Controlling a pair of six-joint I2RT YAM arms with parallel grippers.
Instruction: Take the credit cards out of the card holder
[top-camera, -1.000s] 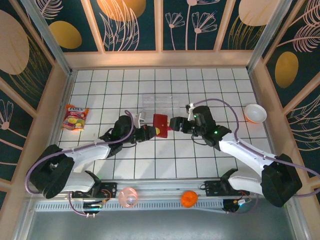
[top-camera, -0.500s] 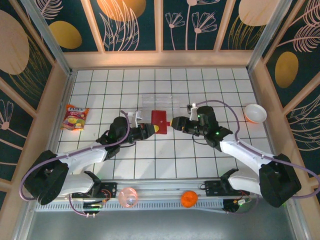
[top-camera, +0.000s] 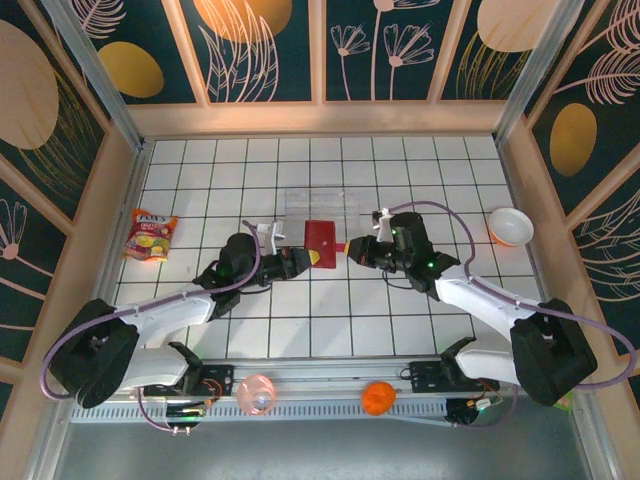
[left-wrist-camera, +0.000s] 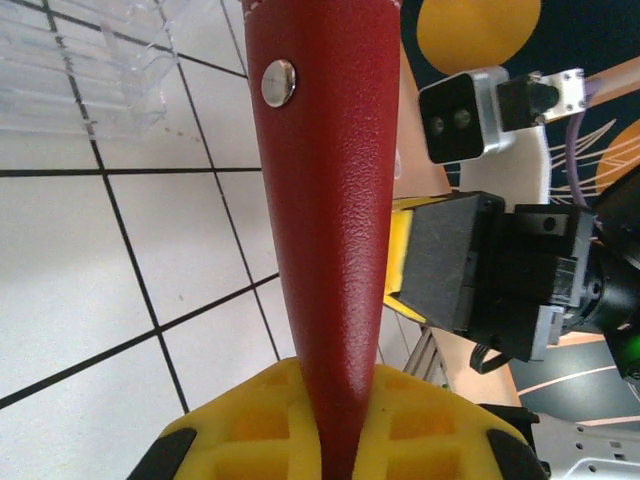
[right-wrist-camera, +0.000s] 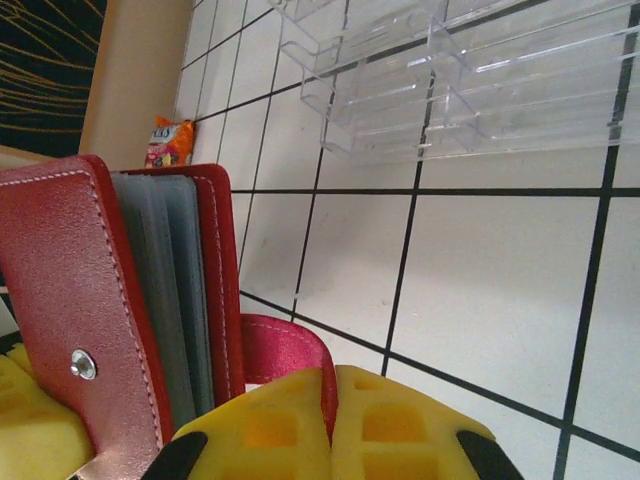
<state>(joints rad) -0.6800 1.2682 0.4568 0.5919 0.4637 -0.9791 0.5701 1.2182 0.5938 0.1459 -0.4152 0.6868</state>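
While left jaws clamp the card holder (top-camera: 320, 243), right jaws pinch its tab (right-wrist-camera: 290, 350).

Count above worktop (top-camera: 200, 180): one red card holder (top-camera: 320, 241). On worktop: one clear plastic tray (top-camera: 320, 203), one snack packet (top-camera: 150, 235), one white bowl (top-camera: 510, 226). Near rail: one pink ball (top-camera: 256, 394), one orange ball (top-camera: 378, 397).

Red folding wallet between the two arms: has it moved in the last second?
Yes, slightly. In the top view the red folding wallet has shifted away from the robot, toward the clear plastic tray, and its far edge now meets the tray's near edge.
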